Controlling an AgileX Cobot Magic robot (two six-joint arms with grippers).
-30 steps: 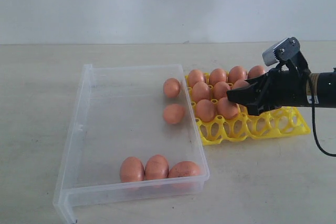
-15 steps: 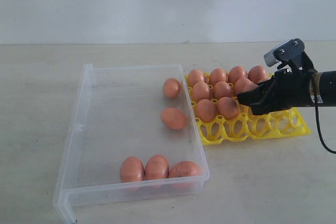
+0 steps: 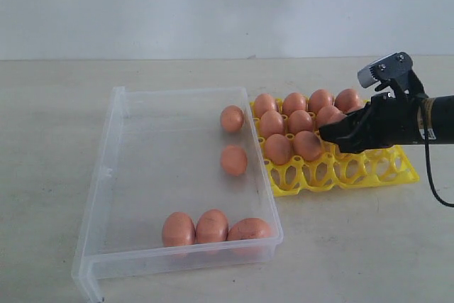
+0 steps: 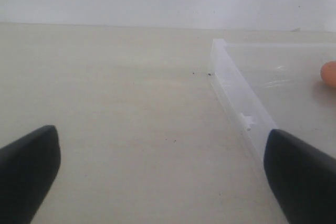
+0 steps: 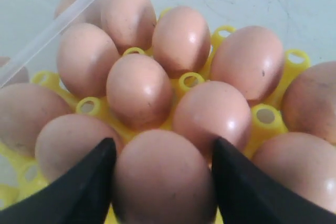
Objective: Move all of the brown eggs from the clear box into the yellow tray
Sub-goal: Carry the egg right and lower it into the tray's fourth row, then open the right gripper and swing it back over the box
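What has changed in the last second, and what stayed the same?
The right gripper drew back a little to the right over the tray; an egg sits between its fingers, and whether it is gripped is unclear. The middle egg in the box rolled slightly toward the near wall. The other four box eggs, box and tray did not move.

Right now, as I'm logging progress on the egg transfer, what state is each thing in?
Oval brown eggs in box: five, lying loose.
Brown eggs in tray: seated in far cups.
Shallow clear plastic box: open-topped, mostly bare.
Yellow plastic grid tray: part filled, near row empty.
Left gripper: open, empty.
Right gripper: jaws flank a seated egg; grip unclear.
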